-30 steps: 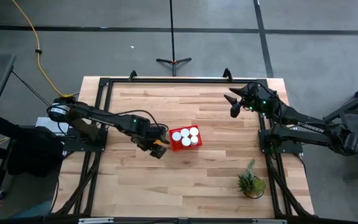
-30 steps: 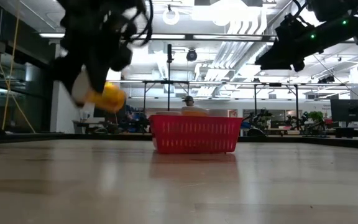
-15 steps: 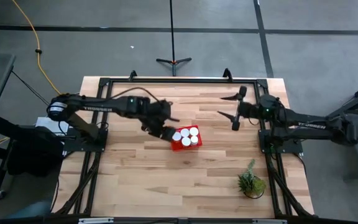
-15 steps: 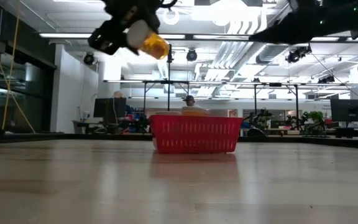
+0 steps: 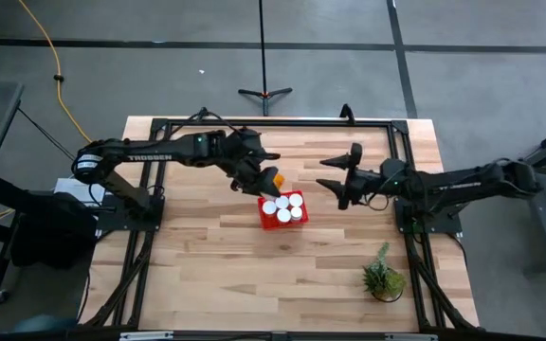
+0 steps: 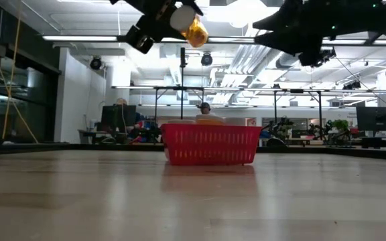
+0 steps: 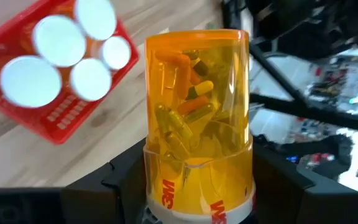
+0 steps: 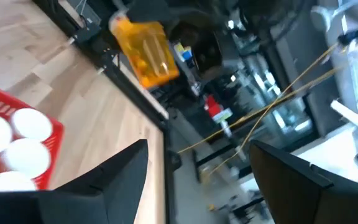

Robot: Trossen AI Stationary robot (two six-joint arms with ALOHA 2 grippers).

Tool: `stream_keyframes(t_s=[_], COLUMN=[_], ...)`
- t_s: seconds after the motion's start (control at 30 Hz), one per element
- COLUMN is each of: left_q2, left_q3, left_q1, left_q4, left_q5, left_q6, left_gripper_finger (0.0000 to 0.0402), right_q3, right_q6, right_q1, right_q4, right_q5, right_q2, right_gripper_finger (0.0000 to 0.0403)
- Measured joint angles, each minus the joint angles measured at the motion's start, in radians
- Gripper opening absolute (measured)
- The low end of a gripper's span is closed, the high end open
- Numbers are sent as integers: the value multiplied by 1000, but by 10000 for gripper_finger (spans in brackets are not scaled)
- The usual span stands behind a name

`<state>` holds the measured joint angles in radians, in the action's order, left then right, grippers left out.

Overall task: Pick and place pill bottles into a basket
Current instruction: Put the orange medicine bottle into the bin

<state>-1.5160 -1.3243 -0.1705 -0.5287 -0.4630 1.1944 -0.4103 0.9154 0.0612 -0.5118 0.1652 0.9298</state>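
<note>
The red basket (image 5: 282, 209) stands near the table's middle with several white-capped pill bottles (image 5: 283, 215) upright inside; it also shows in the low view (image 6: 210, 144). My left gripper (image 5: 267, 177) is high above the basket's far left corner, shut on one orange pill bottle (image 5: 278, 178), which also shows in the low view (image 6: 195, 31). My right gripper (image 5: 339, 186) is open and empty in the air to the right of the basket, its fingers pointing toward it. My left gripper pinches the bottle's white-cap end (image 7: 197, 198) between its two fingers, one finger (image 7: 127, 184) on each side. The orange body (image 7: 197, 93) sticks out beyond the fingertips. The bottle is lifted clear and tilted, its body end lower, above the basket.
A small green potted plant (image 5: 384, 278) stands near the table's near right corner. A black frame (image 5: 273, 123) runs along the table's far edge and sides. A person (image 6: 203, 109) shows far off in the room behind.
My left gripper has risen with the bottle and swung from the basket's near left toward the far edge and right, turning on the way; the bottle now hangs high over the basket's far left corner. My right gripper has moved left toward the basket.
</note>
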Motion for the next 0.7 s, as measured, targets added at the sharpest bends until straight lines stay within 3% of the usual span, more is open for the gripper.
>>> stream_keyframes(t_s=[0.27, 0.5, 0.7], left_q2=[0, 0, 0], left_q3=[0, 0, 0], left_q1=[-25, -33, -33], left_q4=[106, 130, 143], left_q5=[13, 5, 5], left_q6=[78, 116, 133], left_gripper_finger=[245, 261, 245], right_q3=[0, -103, -195], right_q6=[97, 200, 252], right_q1=[-12, -34, -47], right_q4=[-292, -296, -294], right_q5=[-21, -38, 45], right_q2=[180, 303, 410], right_gripper_finger=[272, 273, 273])
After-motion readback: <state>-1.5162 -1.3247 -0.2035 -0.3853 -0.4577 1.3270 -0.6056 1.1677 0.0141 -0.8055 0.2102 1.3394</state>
